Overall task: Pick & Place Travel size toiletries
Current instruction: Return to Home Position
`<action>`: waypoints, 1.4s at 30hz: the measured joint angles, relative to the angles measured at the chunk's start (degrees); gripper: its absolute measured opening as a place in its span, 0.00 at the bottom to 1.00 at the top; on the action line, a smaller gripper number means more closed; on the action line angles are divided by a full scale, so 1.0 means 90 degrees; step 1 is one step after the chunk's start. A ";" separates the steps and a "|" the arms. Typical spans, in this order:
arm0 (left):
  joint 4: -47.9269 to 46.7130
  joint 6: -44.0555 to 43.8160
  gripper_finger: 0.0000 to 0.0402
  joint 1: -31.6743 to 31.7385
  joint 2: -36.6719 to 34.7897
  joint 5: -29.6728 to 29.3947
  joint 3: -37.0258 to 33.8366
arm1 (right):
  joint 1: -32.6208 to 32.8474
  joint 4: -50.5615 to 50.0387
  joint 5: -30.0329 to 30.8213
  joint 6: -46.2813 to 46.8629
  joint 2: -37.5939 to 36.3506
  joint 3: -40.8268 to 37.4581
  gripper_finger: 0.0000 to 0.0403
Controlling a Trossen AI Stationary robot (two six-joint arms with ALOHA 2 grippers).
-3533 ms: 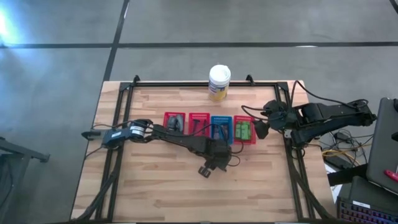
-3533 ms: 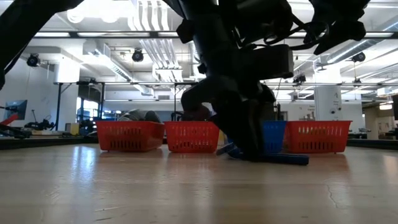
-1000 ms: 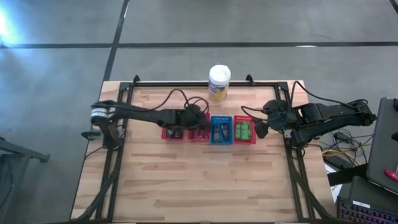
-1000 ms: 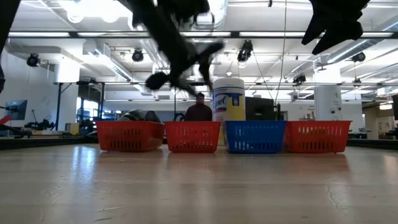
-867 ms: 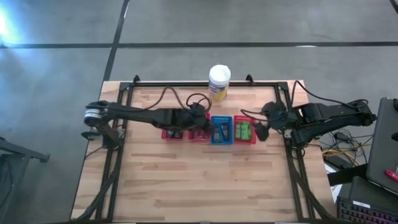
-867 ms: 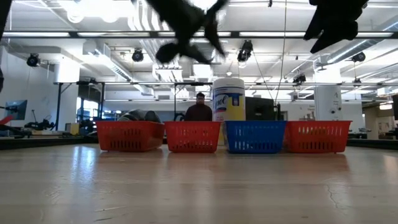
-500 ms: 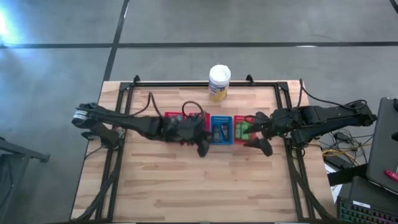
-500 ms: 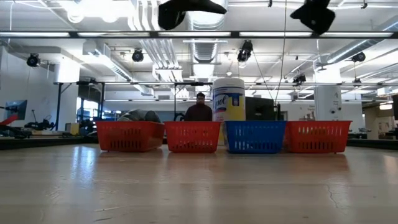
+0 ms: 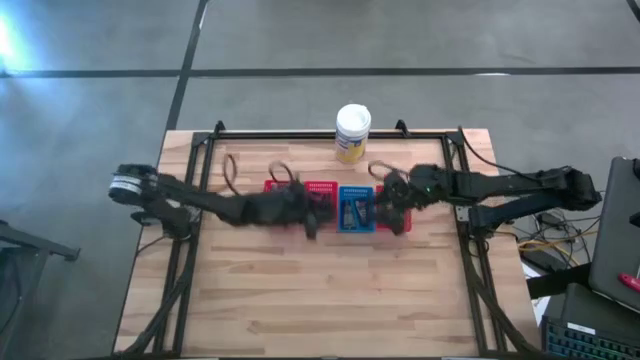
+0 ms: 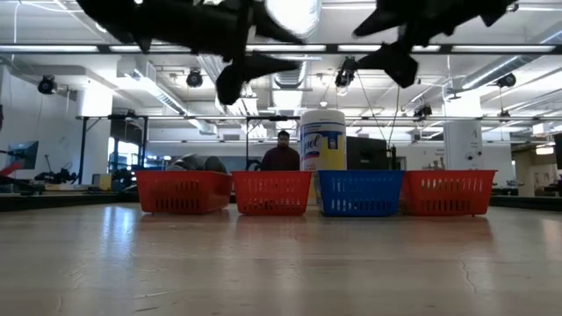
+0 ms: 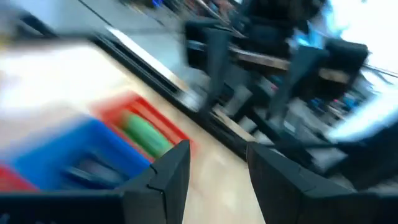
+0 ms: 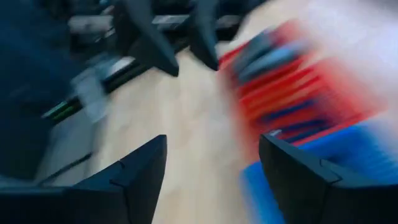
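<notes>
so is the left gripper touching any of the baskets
Apart. The low view shows the left gripper hanging high above the row of baskets, with open room background between it and their rims.

The left claw (image 11: 217, 148) holds its two dark fingers (image 11: 165, 183) apart above the wooden counter (image 11: 214, 177). At about ten o'clock from the claw, a bright green bottle (image 11: 146, 134) lies in a red basket (image 11: 155, 114). A blue basket (image 11: 50, 155) stands just beside it. The room beyond is blurred.

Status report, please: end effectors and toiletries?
Left end effector open, empty. Right end effector open, empty. Both above baskets. Green bottles in red basket. Nothing in way.
</notes>
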 joint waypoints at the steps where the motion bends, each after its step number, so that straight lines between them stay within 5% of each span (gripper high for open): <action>1: -0.0039 0.0162 0.41 0.0314 -0.0210 0.0059 -0.0163 | -0.0157 0.0005 0.0330 -0.0159 0.0073 0.0112 0.61; 8: -0.0498 0.1048 0.41 0.3268 -0.2247 0.1906 -0.0877 | -0.1356 -0.0101 0.2369 -0.0473 0.0057 0.0897 0.57; 15: -0.2140 0.2194 0.41 0.6348 -0.3731 0.2291 -0.0911 | -0.2440 -0.0217 0.2375 -0.0359 0.0055 0.1053 0.54; 19: -0.2488 0.2500 0.41 0.7477 -0.3968 0.2598 -0.0974 | -0.2827 -0.0352 0.2639 -0.0382 0.0047 0.1045 0.52; 27: -0.2961 0.3706 0.39 0.7806 -0.4210 0.1851 -0.1170 | -0.3315 -0.0385 0.2760 -0.0502 0.0042 0.1043 0.50; 32: -0.4085 0.3547 0.36 0.7594 -0.4463 0.1895 -0.1168 | -0.3446 -0.0428 0.2792 -0.1345 0.0054 0.0999 0.48; 42: -0.4644 0.3083 0.35 0.7563 -0.4507 0.1898 -0.1168 | -0.3445 -0.0415 0.2767 -0.1174 0.0057 0.0998 0.42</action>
